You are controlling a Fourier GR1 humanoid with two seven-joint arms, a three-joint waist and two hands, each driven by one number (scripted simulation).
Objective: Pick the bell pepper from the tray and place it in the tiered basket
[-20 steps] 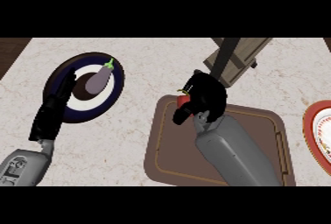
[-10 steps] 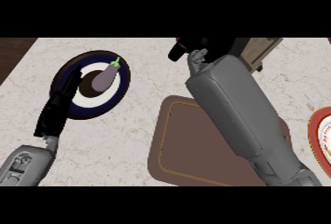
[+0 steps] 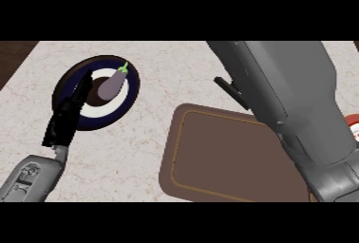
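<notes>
Tray (image 3: 217,161), brown with a thin lighter line running inside its rim, lies on the pale marbled table (image 3: 161,61). Its visible floor carries nothing that can be made out. Across the tray's right side the right forearm (image 3: 294,104) reaches up as a broad grey mass, covering that part of the tray and the table beyond it. The right hand lies outside the view, so I cannot tell how its fingers stand. The bell pepper shows nowhere: not on the uncovered part of the tray, and if it is at the end of that arm or behind it, this cannot be seen. The tiered basket cannot be made out either. A small dark piece (image 3: 231,91) juts out beside the forearm just above the tray's upper edge, and what it is cannot be told.

Left of the tray and well apart from it sits a dark blue plate (image 3: 123,107) with a white ring around a brown middle. In it lies a purple eggplant (image 3: 111,86), green stem pointing away from the tray's near end. The left hand (image 3: 67,118) rests over the plate's far rim from the tray, its black fingers straight and close together, clamped on nothing, with the left forearm (image 3: 32,178) below it. Right of the tray, at the view's edge, a red-and-white sliver (image 3: 353,124) shows.
</notes>
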